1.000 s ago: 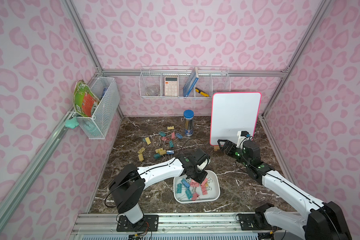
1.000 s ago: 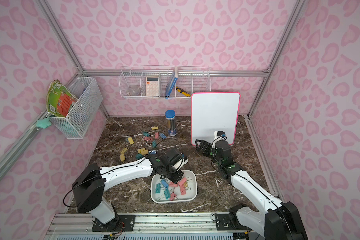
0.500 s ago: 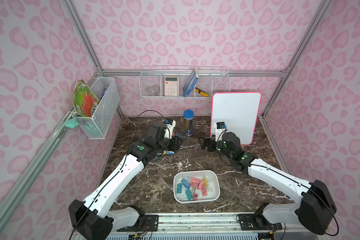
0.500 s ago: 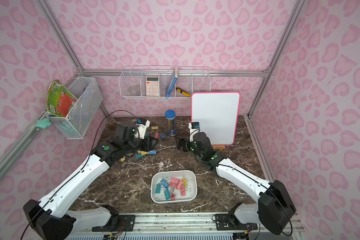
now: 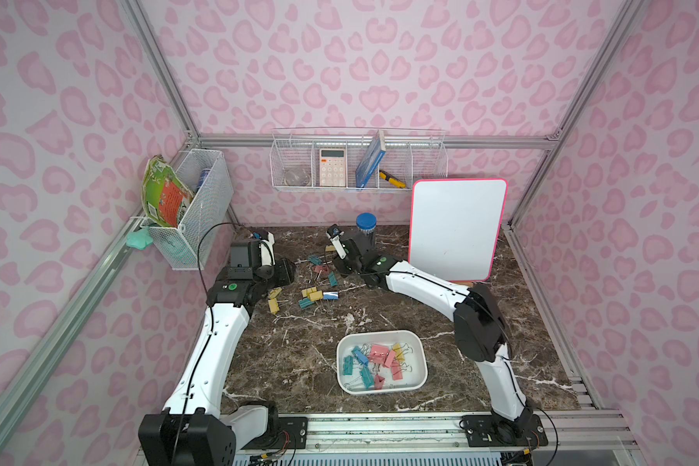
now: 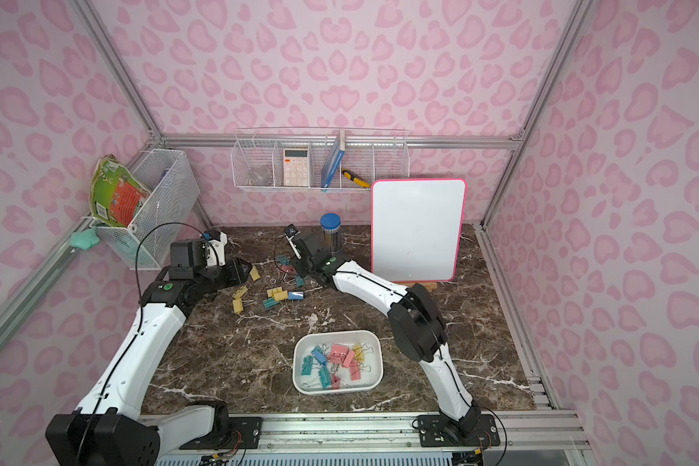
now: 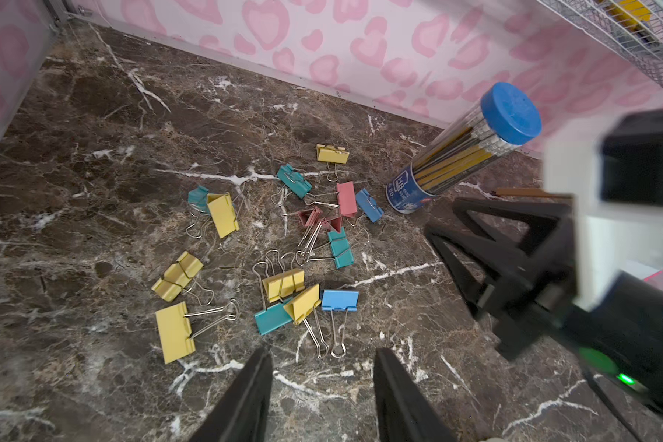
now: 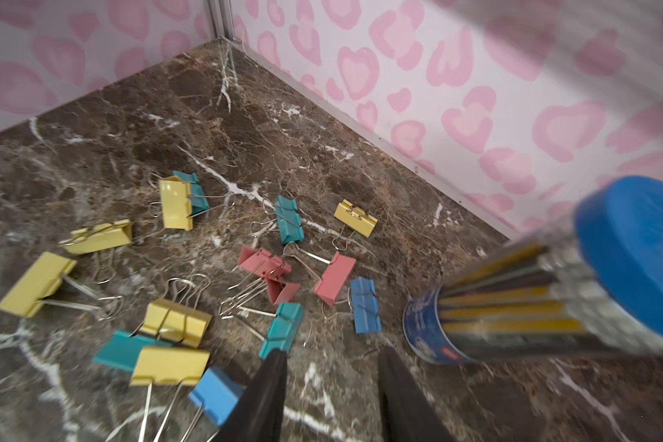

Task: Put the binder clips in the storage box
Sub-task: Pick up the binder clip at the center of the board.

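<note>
Several loose binder clips (image 5: pixel 315 292) (image 6: pixel 279 294), pink, teal, blue and yellow, lie scattered at the back of the marble table. More clips (image 5: pixel 374 361) lie inside the white storage box (image 5: pixel 380 333) (image 6: pixel 337 333) near the front. My left gripper (image 5: pixel 287 271) (image 7: pixel 322 354) hovers at the left edge of the loose pile, open and empty, a blue clip (image 7: pixel 339 300) just ahead of its fingers. My right gripper (image 5: pixel 339 267) (image 8: pixel 333 354) hangs over the pile's right edge, open and empty, one finger beside a teal clip (image 8: pixel 282 329).
A clear pencil tube with a blue lid (image 5: pixel 366 230) (image 8: pixel 552 298) stands just behind the right gripper. A pink-framed whiteboard (image 5: pixel 457 230) leans at the back right. Wire baskets (image 5: pixel 358 161) (image 5: pixel 194 210) hang on the back and left walls.
The left arm left the storage box, swung to the back-left clips and opened its jaws. The right arm moved from the whiteboard to the clip pile, and its jaws narrowed.
</note>
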### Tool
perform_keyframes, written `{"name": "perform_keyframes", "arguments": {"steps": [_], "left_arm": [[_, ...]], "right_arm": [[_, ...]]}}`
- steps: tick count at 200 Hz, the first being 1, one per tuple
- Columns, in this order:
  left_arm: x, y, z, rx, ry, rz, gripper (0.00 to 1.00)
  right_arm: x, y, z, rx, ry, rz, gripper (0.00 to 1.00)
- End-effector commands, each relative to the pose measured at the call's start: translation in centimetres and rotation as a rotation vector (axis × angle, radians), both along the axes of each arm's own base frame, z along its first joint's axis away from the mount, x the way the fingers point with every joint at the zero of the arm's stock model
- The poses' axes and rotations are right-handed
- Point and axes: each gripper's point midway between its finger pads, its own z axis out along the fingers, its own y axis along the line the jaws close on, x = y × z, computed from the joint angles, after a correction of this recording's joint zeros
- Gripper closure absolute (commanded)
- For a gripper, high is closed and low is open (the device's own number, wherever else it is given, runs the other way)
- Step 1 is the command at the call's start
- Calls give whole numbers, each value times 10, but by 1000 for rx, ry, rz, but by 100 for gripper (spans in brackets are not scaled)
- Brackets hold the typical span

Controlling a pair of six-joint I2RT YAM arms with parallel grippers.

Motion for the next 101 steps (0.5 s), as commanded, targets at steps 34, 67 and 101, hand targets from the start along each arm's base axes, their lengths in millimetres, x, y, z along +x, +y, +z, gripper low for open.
{"name": "perform_keyframes", "arguments": {"steps": [34, 67, 101], "left_arm": [[6, -4, 1, -56, 0, 6, 49], [5, -3, -2, -59, 16, 18, 49], [5, -4, -2, -66, 20, 12, 49]], "right_arm": [[38, 2, -71, -280, 2, -40, 65], [53, 2, -82, -287, -50, -67, 65], [62, 4, -90, -267, -59, -57, 63]]}}
